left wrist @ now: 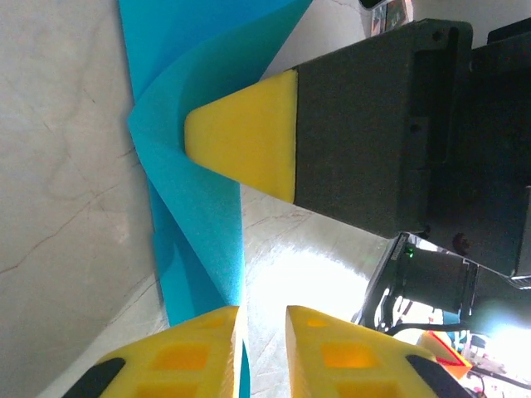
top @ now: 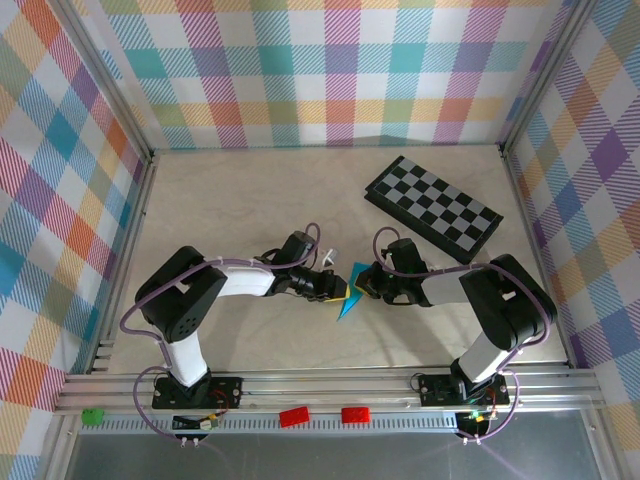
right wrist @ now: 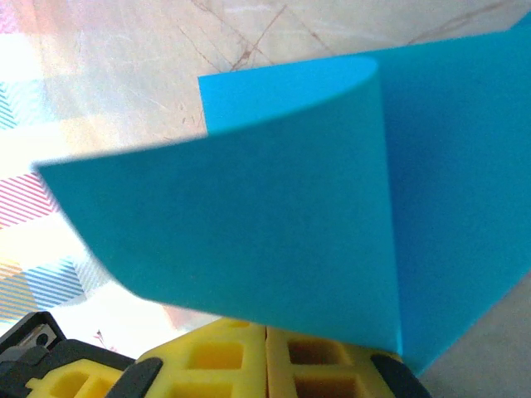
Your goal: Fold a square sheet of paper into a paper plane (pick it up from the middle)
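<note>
My left fingers (left wrist: pixel 195 352) stand narrowly apart, low over the pale worktop (top: pixel 240 200). An edge of the thin cyan-blue square sheet of paper (left wrist: pixel 195 224) runs into the gap beside one of them. I judge it not yet pinched there. The sheet sits between my two arms near the middle of the worktop, lifted and bent into a loose curl, not a sharp crease. My right fingers (right wrist: pixel 224 369) are closed together on it, and the paper rises out of them. The black-and-grey checkered board (top: pixel 432 208) lies well apart to the right. This looks like an early fold. Next I should close the left fingers on the edge, match the corners, then press the crease flat gently.
</note>
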`<state>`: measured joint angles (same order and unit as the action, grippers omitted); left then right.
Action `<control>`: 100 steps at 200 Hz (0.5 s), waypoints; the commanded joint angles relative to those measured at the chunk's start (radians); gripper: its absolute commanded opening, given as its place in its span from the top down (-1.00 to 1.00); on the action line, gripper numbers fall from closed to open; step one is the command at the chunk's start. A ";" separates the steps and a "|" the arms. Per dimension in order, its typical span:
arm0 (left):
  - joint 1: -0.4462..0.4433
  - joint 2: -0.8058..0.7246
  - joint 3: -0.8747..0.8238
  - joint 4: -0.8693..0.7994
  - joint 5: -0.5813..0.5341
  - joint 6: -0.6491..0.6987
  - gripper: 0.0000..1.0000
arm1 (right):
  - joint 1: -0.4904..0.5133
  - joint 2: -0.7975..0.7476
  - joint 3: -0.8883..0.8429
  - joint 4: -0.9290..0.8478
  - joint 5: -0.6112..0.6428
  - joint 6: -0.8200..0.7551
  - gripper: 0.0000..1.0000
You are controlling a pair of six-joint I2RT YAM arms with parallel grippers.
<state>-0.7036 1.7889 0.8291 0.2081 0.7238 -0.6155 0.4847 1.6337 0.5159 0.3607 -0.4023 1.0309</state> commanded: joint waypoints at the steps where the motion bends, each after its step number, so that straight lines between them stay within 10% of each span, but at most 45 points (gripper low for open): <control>1: 0.005 -0.015 0.003 -0.005 0.016 -0.011 0.67 | -0.004 0.034 -0.045 -0.123 0.060 -0.017 0.85; 30: 0.004 -0.045 0.001 0.023 0.023 -0.039 1.00 | -0.005 0.035 -0.045 -0.123 0.062 -0.017 0.85; 100: -0.024 0.063 0.092 -0.038 0.123 0.009 1.00 | -0.005 0.039 -0.045 -0.123 0.060 -0.017 0.85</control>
<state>-0.7120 1.8210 0.8757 0.2359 0.8036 -0.6601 0.4847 1.6337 0.5159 0.3607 -0.4023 1.0309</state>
